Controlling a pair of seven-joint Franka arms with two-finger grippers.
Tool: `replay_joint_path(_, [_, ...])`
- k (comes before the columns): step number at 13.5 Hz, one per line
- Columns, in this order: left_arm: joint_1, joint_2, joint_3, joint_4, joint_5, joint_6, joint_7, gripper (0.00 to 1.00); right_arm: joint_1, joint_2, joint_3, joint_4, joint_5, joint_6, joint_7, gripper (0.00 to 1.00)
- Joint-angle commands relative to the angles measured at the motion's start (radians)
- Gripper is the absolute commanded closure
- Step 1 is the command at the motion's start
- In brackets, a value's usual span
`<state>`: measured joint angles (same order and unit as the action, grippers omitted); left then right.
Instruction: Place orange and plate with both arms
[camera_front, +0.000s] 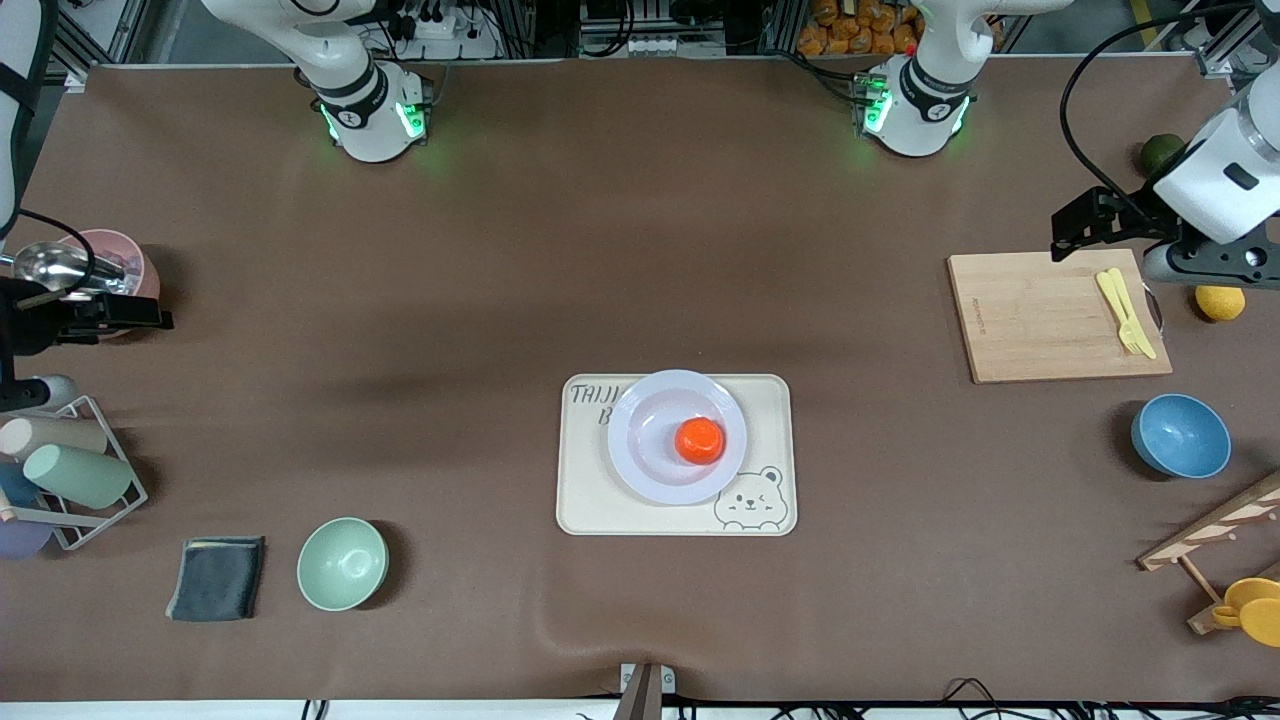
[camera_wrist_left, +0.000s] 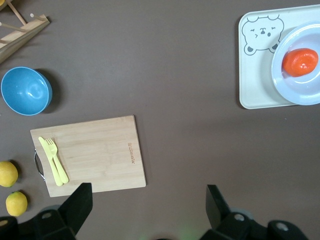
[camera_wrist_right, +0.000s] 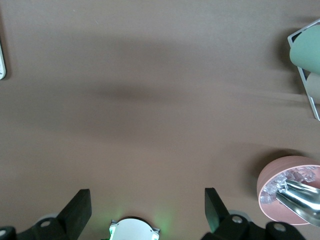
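Nearest the front camera lie the green bowl (camera_front: 342, 564) and the grey cloth (camera_front: 216, 577), both nearer to that camera than the bear tray (camera_front: 676, 455) and toward the right arm's end of the bench (camera_front: 620, 250). The bear tray is the landmark at mid-bench: the plate (camera_front: 677, 436) sits on it, covering part of its lettering, and the orange (camera_front: 700, 441) rests in the plate's well, just off centre toward the left arm's end. Judged from this layout, both placements look done and the arms are in a parked, pulled-back pose. The left gripper (camera_front: 1105, 228) hangs over the corner of the cutting board (camera_front: 1058, 316), well away from the tray toward the left arm's end; its wrist view shows its fingers (camera_wrist_left: 75, 205) spread wide with nothing between them. The right gripper (camera_front: 110, 315) hovers by the pink bowl (camera_front: 110, 265) at the right arm's end, equally far from the tray, its fingers (camera_wrist_right: 76, 209) also wide apart and empty. If anything remains, the next move would only call for confirming that the orange sits still in the plate and keeping both arms away from the tray.
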<state>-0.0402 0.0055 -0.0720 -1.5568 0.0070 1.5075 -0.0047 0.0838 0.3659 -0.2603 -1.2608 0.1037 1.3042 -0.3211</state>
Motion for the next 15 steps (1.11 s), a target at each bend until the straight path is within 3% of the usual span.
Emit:
replay_joint_path(1, [0.0,0.005,-0.003,0.026,-0.016,-0.026,-0.014,0.0,0.008,-0.083,0.007,-0.115,-0.029,0.073,-0.004,0.0])
replay_joint_path(4, [0.002,0.005,-0.005,0.026,-0.015,-0.026,-0.014,0.0,0.023,-0.183,0.009,-0.29,-0.03,0.226,-0.006,0.0])
replay_joint_path(8, [-0.003,0.005,-0.005,0.024,-0.009,-0.026,-0.015,0.0,0.025,-0.269,0.013,-0.434,-0.032,0.332,-0.006,0.0])
replay_joint_path(9, [-0.003,0.007,-0.005,0.023,-0.009,-0.026,-0.017,0.0,0.004,-0.306,0.06,-0.487,-0.033,0.38,-0.001,0.0])
replay_joint_path(11, [-0.003,0.017,-0.005,0.018,-0.009,-0.026,-0.018,0.0,-0.184,-0.314,0.273,-0.473,-0.088,0.395,0.008,0.0])
replay_joint_path(12, [-0.003,0.019,-0.005,0.018,-0.009,-0.026,-0.018,0.0,-0.235,-0.309,0.317,-0.454,-0.105,0.398,0.01,0.0])
replay_joint_path(15, [0.006,0.021,-0.005,0.018,-0.009,-0.026,-0.015,0.0,-0.239,-0.321,0.312,-0.471,-0.105,0.392,0.02,0.0])
